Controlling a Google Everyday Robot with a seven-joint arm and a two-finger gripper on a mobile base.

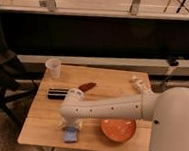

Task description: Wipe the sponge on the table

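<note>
Currently the sponge [71, 135] sits low and left of centre in your frame, flat on the table [38, 129] close to its front edge. The gripper [71, 125] is right on top of it, pointing down, and meets the sponge's upper edge. You can't tell from this view whether it is spread or clamped on the sponge.

The white arm [110, 109] runs from the big rounded body at lower right, diagonally across the table to the sponge. The orange plate [118, 130] is just right of the sponge, near the front edge and partly under the arm.

Behind the arm you have a black oblong object [57, 93], with a dark red oblong object [87, 86] just to its right. A pale cup [52, 67] stands upright at the table's back left corner. A black chair [0, 78] is at frame left, beside the table.
</note>
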